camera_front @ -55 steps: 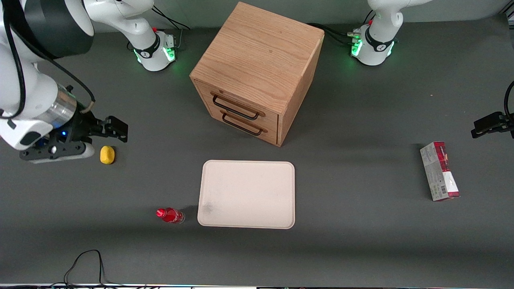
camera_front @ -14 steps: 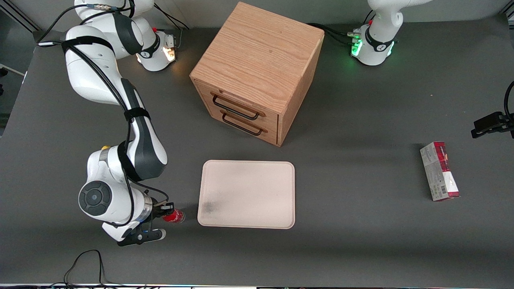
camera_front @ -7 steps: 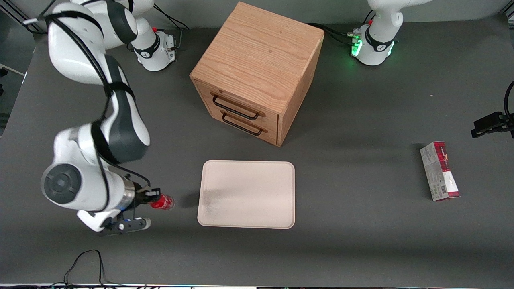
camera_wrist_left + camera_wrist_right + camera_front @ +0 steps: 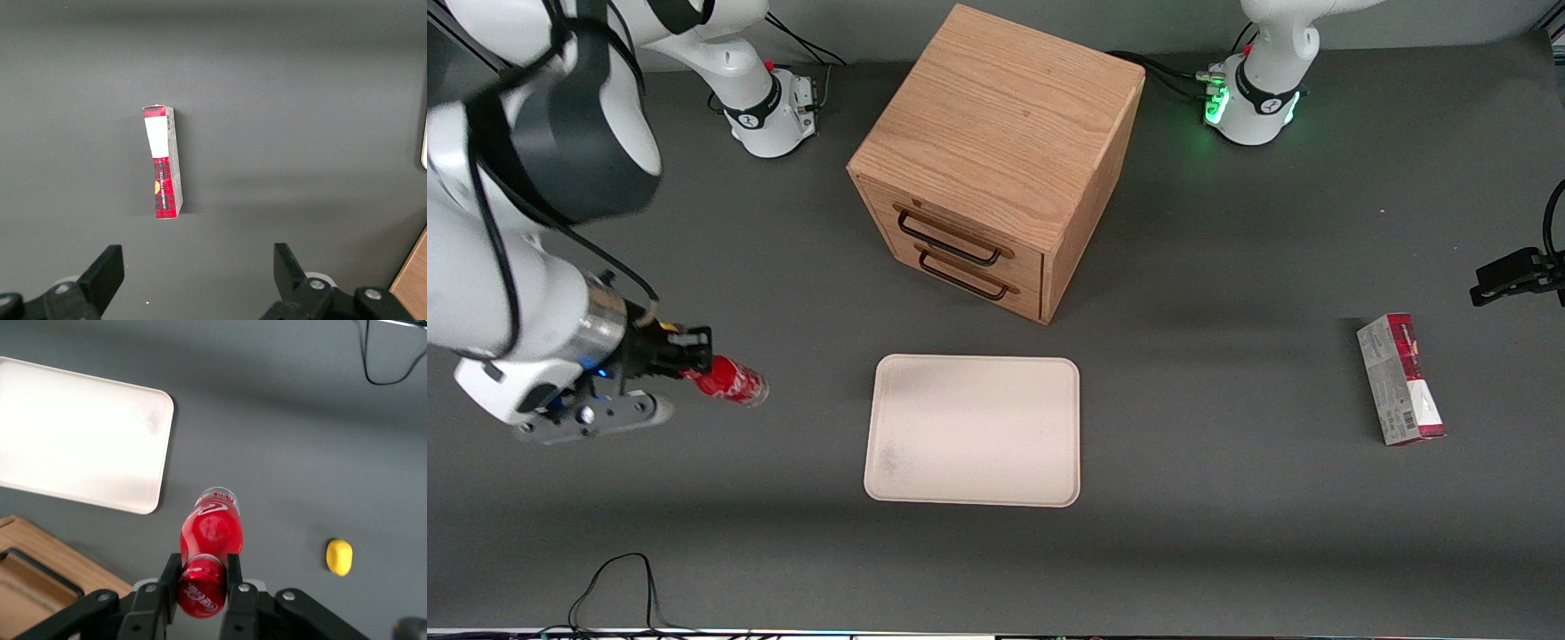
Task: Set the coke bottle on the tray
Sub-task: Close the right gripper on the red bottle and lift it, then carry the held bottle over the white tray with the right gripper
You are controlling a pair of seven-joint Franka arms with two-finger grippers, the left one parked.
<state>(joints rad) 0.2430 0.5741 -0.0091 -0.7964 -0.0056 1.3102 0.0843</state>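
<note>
My right gripper is shut on the red cap of the coke bottle and holds it lifted above the table, toward the working arm's end, beside the tray. The wrist view shows the fingers clamped on the cap, with the bottle sticking out roughly level from the fingers. The cream tray lies flat in front of the wooden drawer box, nearer the front camera, and holds nothing. It also shows in the wrist view.
A wooden drawer box stands farther from the camera than the tray. A small yellow lump lies on the table under the arm. A red-and-grey carton lies toward the parked arm's end. A black cable loops at the table's near edge.
My gripper closed on the bottle's cap and lifted it off the table. Since half a second ago it has risen and moved farther from the front camera with the bottle.
</note>
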